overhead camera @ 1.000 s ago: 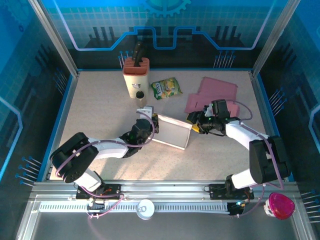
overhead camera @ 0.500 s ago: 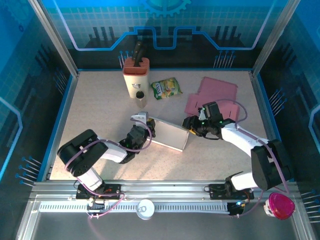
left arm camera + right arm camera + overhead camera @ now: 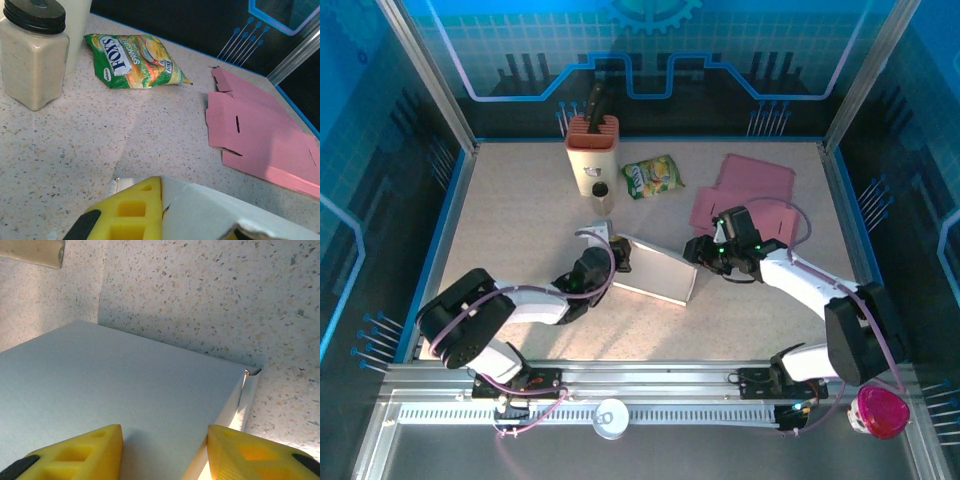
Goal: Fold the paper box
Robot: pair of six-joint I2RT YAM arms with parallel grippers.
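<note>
White card, the box [image 3: 658,270] lies askew in the middle of the surface [image 3: 520,230], between both arms. The left jaws are clamped tight on its left end, one yellow finger [image 3: 132,212] pressed against the flap. The right jaws stand partly apart, their fingers [image 3: 75,455] straddling the box's right edge; whether they touch it I cannot tell. A pink sheet [image 3: 745,190] lies just behind, with a snack packet [image 3: 653,176] and a jar [image 3: 601,195] to its left.
</note>
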